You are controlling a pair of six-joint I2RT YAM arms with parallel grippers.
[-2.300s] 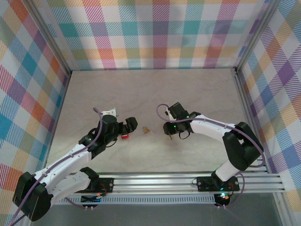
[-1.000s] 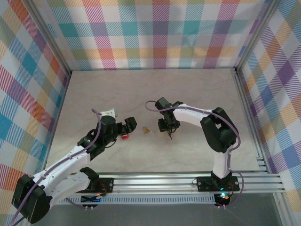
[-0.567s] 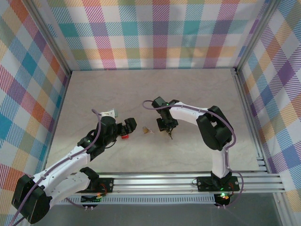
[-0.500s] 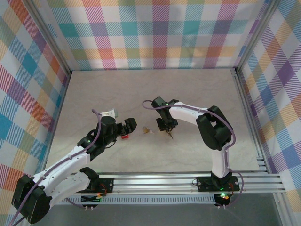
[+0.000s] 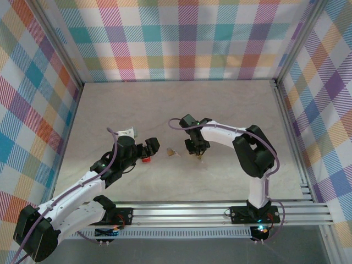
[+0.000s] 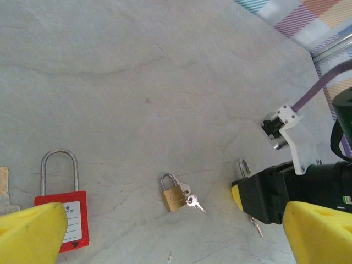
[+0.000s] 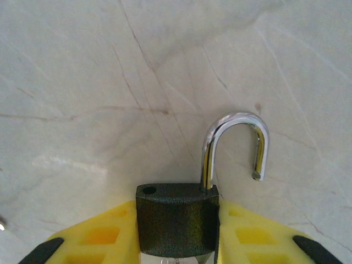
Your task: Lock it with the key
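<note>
left fingers spread wide, right fingers gripping (both pairs yellow)

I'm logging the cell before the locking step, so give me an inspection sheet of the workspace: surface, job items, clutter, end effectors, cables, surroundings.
Surface: pale marbled table, nothing spilled seen.
Job's things: black padlock, shackle open; a key seems to hang from its base.
Clutter: red padlock and brass padlock with keys, lying apart.
End effectors: left end effector open, above the table by the red padlock; right end effector closed on the black padlock.
Cables: purple cables run along both arms, nothing snagged seen.
Surroundings: plaid walls; metal rail at the near edge.
</note>
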